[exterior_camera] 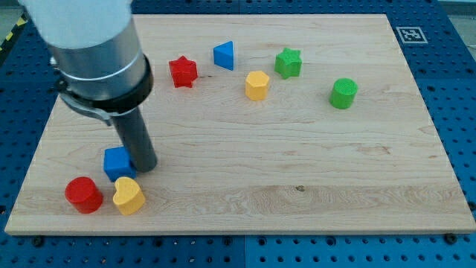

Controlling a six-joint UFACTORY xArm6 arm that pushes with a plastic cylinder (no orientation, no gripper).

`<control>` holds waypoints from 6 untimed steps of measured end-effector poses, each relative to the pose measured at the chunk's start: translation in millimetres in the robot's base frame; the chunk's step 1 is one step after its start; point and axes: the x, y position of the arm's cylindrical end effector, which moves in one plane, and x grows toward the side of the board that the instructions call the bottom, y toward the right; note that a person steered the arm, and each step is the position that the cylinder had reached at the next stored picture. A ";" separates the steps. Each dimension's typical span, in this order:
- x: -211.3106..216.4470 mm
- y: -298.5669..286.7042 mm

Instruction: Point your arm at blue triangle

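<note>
The blue triangle lies near the view's top, left of centre, between a red star on its left and a yellow hexagon on its lower right. My tip is at the view's lower left, far from the blue triangle. The tip stands right beside a blue cube, at its right edge.
A yellow heart and a red cylinder lie just below the blue cube. A green star and a green cylinder lie at the upper right. The wooden board ends near every edge of the view.
</note>
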 end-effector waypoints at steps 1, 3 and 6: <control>0.0 -20.7; -11.1 8.5; -104.5 119.6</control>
